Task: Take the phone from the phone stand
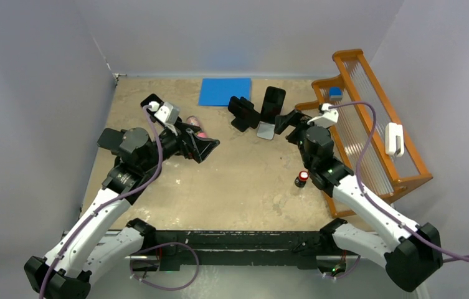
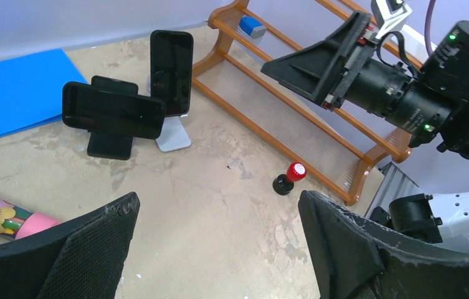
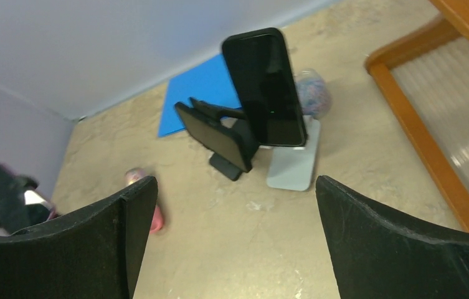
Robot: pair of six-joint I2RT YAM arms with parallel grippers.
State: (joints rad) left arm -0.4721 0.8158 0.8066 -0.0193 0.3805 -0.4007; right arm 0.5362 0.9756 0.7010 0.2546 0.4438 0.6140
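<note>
Nearest, the left tool (image 2: pixel 218 199) is seen spread wide over the bare table (image 1: pixel 238 187) at centre left of the top view, with nothing between its fingers. A pink patterned tube (image 2: pixel 1 218) lies just beside it. At centre right the right tool (image 3: pixel 236 184) is likewise held wide and empty, aimed at the two phones. A small red-capped black knob (image 1: pixel 302 179) stands below it, near the wooden rack (image 1: pixel 369 112) along the right edge. Further back, at upper centre, an upright phone (image 1: pixel 273 102) is propped on a white stand (image 2: pixel 172 134). Just to its left, a sideways phone (image 1: pixel 243 111) is carried on a black stand (image 2: pixel 110 146). Farthest back, a blue mat (image 1: pixel 225 91) lies flat against the wall.
</note>
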